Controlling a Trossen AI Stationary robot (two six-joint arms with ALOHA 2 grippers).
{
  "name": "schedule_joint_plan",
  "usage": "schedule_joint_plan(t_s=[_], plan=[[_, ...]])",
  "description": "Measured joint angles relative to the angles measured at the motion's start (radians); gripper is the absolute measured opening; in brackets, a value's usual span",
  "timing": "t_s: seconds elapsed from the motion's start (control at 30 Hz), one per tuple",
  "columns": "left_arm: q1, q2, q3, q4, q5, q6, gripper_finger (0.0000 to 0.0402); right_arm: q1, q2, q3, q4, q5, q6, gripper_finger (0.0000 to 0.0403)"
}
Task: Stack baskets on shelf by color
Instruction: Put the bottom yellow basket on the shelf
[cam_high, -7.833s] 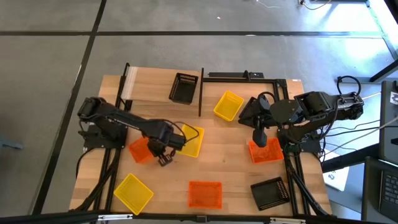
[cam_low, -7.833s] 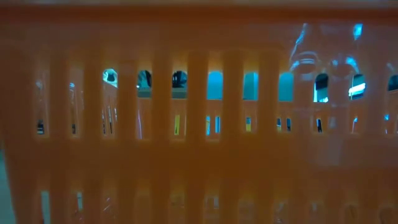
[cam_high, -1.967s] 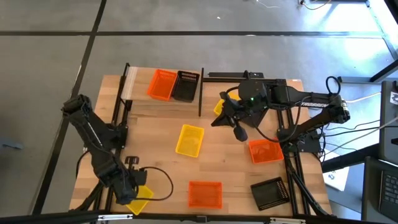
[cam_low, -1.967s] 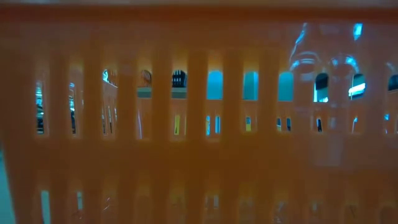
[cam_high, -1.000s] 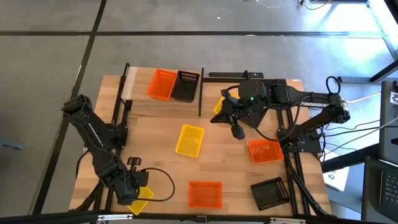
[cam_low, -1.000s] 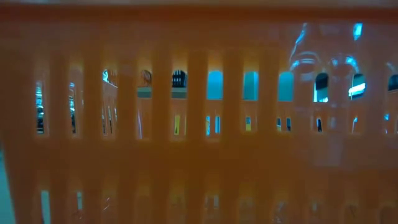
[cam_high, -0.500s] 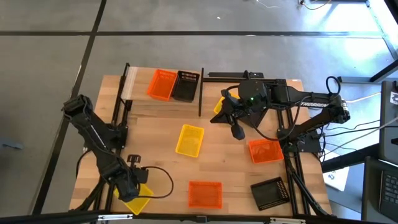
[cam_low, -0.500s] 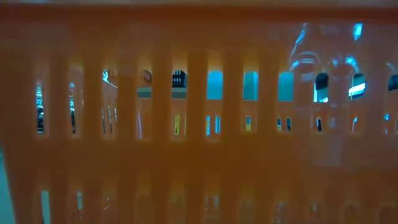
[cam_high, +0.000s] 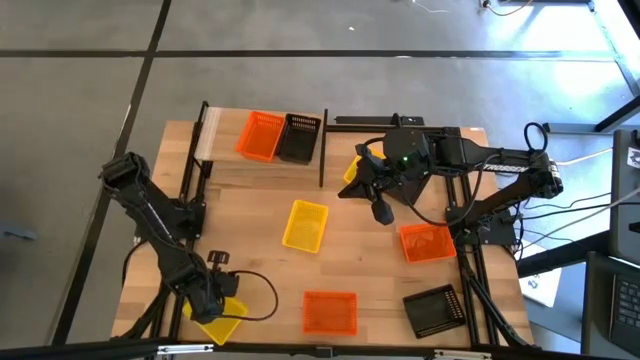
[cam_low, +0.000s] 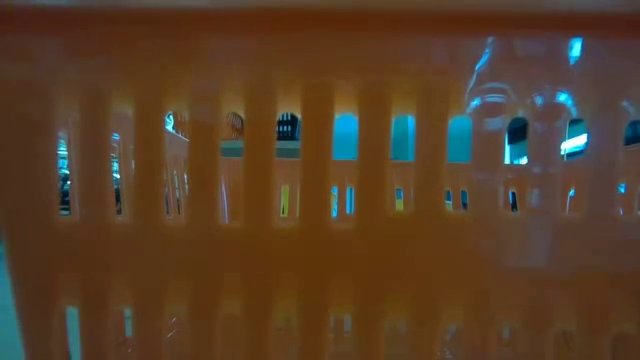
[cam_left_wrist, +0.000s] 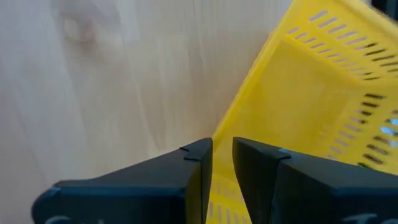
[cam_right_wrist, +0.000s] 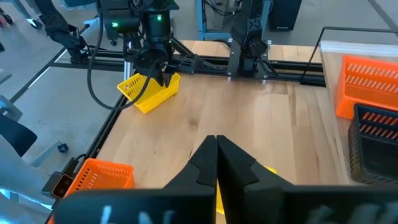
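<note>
- The left gripper (cam_high: 213, 297) is down at the near-left corner of the table (cam_high: 370, 240), at the rim of a yellow basket (cam_high: 222, 318). In its wrist view the fingers (cam_left_wrist: 196, 163) stand a narrow gap apart over the basket's edge, but I cannot tell if they are pinching the wall. If they only straddle it loosely, the basket could slip out or swing as it lifts.
- That basket looks tipped in the right wrist view, one side up off the wood. A grab on one wall means it may hang crooked and catch a shelf (cam_high: 322, 150) bar on the way in.
- On the shelf at the far side sit an orange basket (cam_high: 258, 135) and a black basket (cam_high: 296, 138), touching. A yellow one dropped there carelessly could land on the wrong colour or knock them.
- The right gripper (cam_high: 383, 212) hovers mid-table with fingers pressed together, holding nothing, near a second yellow basket (cam_high: 352, 168) that its arm half hides. If both arms head for the shelf at once they could clash.
- A third yellow basket (cam_high: 305, 225) lies in the middle, right in the left arm's likely path; a low carry could bump it.
- An orange basket at the front edge (cam_low: 320, 260) blocks the low camera, so little can be checked from there.
</note>
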Motion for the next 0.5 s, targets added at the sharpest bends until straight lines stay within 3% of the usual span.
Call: schedule_joint_plan(t_s=[0.2,0.5], plan=[[0.0,0.0,-0.028,0.025,0.002,0.099,0.0058,0.0,0.0,0.0,0.0,0.0,0.0,0.0],[0.005,-0.001,-0.029,0.037,0.046,0.103,0.0058,0.0,0.0,0.0,0.0,0.001,0.027,0.0]])
